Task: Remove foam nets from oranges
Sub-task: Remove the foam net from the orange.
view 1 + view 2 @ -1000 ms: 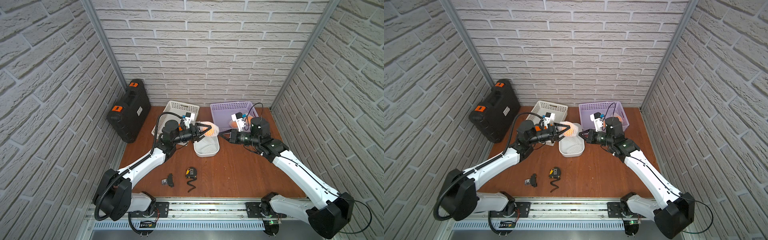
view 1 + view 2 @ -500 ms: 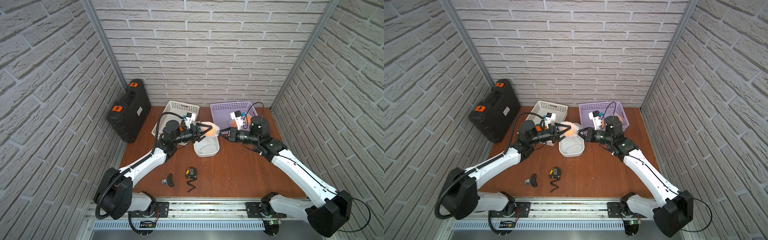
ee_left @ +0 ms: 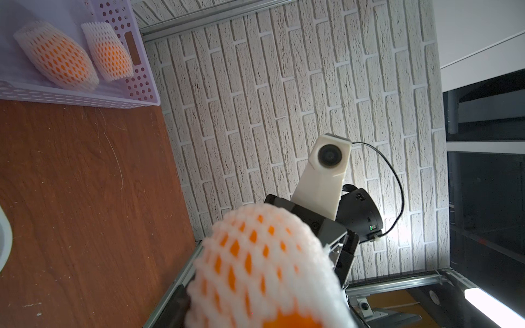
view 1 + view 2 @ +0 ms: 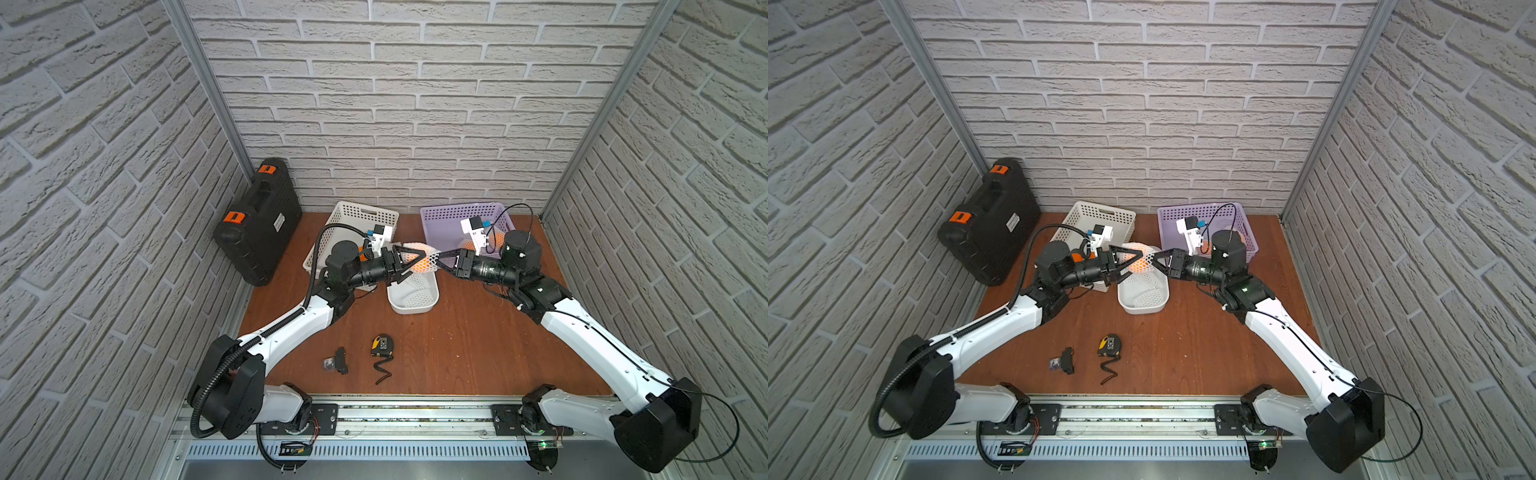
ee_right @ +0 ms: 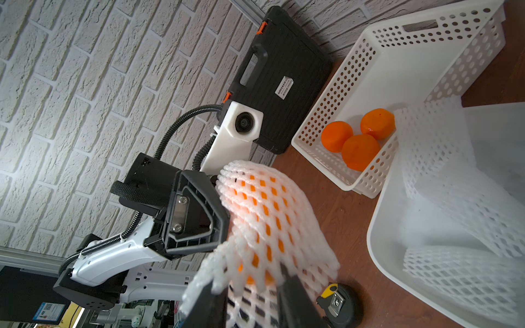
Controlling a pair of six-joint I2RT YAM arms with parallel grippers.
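Over the white tub [image 4: 415, 306], my left gripper [image 4: 415, 264] is shut on an orange in its foam net [image 4: 420, 261] [image 4: 1140, 262] [image 3: 264, 269] [image 5: 264, 215]. My right gripper [image 4: 439, 260] [image 5: 252, 286] meets it from the other side. Its jaws stand apart, with the net's loose end draped over and between the fingertips. Three bare oranges [image 5: 358, 150] lie in the white basket [image 4: 361, 211]. Two more netted oranges [image 3: 56, 56] [image 3: 110, 56] lie in the purple basket [image 4: 453, 211]. Empty foam nets [image 5: 454, 272] lie in the tub.
A black case [image 4: 257, 224] with orange latches leans on the left wall. A tape measure [image 4: 382, 345] and a small black object [image 4: 338, 361] lie on the wooden table towards the front. Brick walls close in both sides and the back.
My right gripper has risen a little beside the netted orange and its jaws have gone from shut to apart around the net's end. The left gripper has held the orange almost still.
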